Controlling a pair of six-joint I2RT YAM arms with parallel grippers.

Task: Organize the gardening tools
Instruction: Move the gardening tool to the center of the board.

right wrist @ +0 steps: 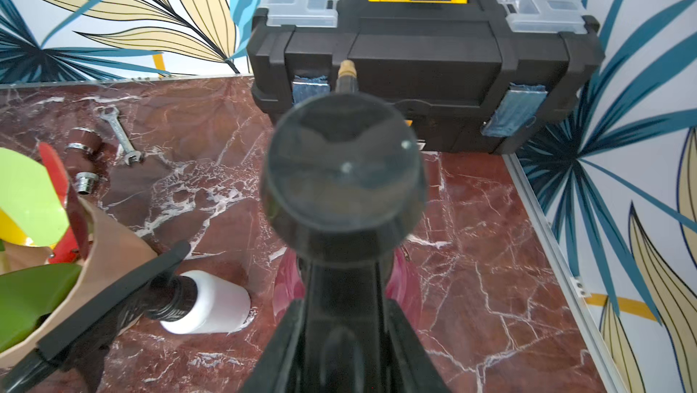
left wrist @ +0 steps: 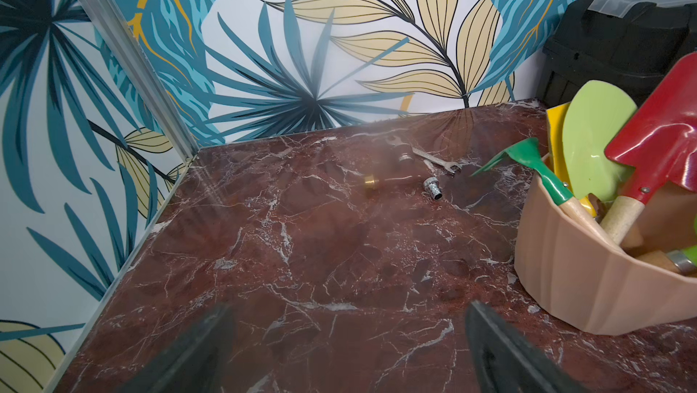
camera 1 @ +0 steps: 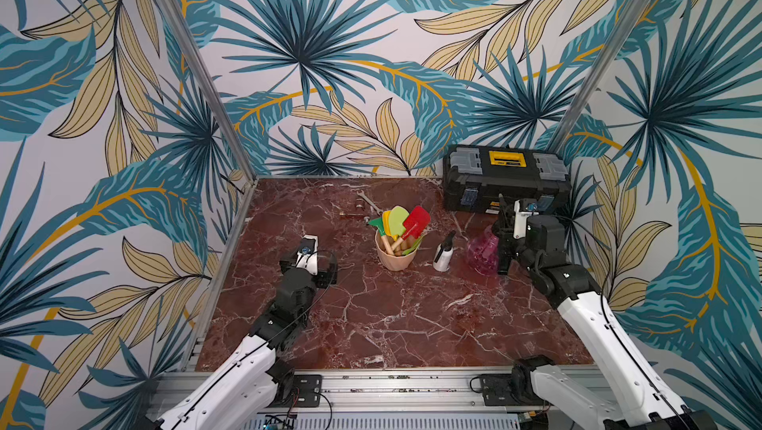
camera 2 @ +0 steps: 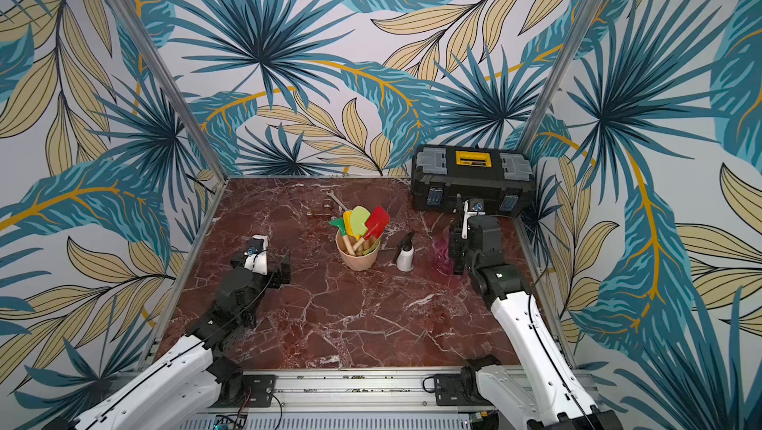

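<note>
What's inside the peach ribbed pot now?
Red spade, yellow spade, light-green spade, green rake, heads up; another green blade at the rim. The pot bottom is hidden beneath them.

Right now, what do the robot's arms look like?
The left arm and right arm match: smooth white shells on the long parts, with chunky black joints between them. A thin black cable runs along each one. Near each wrist sits a small white box with a blue spot. The left end effector and right end effector have two black fingers each.
</note>
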